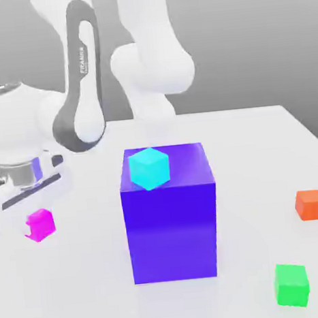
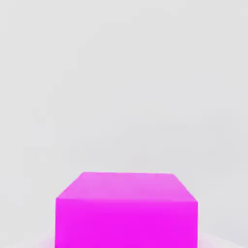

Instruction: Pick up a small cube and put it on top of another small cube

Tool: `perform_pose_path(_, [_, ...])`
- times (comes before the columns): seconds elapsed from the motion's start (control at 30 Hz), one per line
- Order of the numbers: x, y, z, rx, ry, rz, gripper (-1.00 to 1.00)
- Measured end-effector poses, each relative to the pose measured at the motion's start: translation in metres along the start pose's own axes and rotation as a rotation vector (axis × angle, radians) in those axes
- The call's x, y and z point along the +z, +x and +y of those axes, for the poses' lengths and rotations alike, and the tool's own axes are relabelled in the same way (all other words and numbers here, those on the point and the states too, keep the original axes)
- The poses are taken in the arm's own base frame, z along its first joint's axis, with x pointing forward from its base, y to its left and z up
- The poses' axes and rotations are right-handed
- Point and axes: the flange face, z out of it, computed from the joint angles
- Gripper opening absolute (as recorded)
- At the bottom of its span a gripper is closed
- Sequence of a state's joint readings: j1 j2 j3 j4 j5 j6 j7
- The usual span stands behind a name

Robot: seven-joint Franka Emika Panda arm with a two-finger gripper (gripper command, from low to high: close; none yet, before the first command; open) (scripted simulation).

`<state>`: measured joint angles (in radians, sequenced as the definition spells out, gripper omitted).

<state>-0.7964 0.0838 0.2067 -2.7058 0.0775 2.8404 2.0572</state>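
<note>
At the left edge of the exterior view, low on the white table [image 1: 256, 145], you have the small bright magenta-pink cube [image 1: 40, 224] resting on the surface, and the hand view shows a magenta block [image 2: 127, 210] close up, its top face and one side face plain. Your white robot arm [image 1: 79, 80] bends down from the upper left of the frame, and its hand hangs behind the big blue-violet block, far from the pink cube. You cannot tell from here whether the tool is spread or closed. In the middle of the frame stands the big blue-violet block [image 1: 170, 215], with a small cyan cube [image 1: 149, 168] sitting on its top. Toward the exterior view's right, a small orange cube [image 1: 310, 204] lies on the table, and a small green cube [image 1: 291, 284] sits at the lower right, well apart from the pink one.
</note>
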Motion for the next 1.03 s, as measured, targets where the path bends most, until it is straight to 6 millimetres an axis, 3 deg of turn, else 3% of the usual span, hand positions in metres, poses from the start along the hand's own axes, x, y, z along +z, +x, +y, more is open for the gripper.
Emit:
perform_pose_path(0.1, [-0.003, -0.066, 0.016, -0.239, -0.006, -0.021, -1.00])
perform_pose_path(0.2, [-0.009, -0.133, 0.047, -0.484, -0.009, -0.045, -1.00])
perform_pose_path(0.33, [-0.020, -0.217, 0.109, -0.812, -0.005, -0.083, -1.00])
perform_pose_path(0.43, [-0.030, -0.266, 0.168, -1.034, -0.003, -0.104, -1.00])
perform_pose_path(0.53, [-0.033, -0.285, 0.242, -1.202, -0.026, -0.078, -1.00])
perform_pose_path(0.67, [-0.034, -0.286, 0.346, -1.413, -0.052, -0.014, -1.00])
perform_pose_path(0.73, [-0.024, -0.277, 0.362, -1.423, -0.060, 0.018, -1.00])
perform_pose_path(0.9, [0.021, -0.271, 0.368, -1.425, -0.062, 0.028, -1.00])
perform_pose_path(0.93, [0.031, -0.270, 0.368, -1.426, -0.063, 0.030, 1.00])
perform_pose_path(1.03, [0.031, -0.270, 0.368, -1.426, -0.063, 0.030, 1.00])
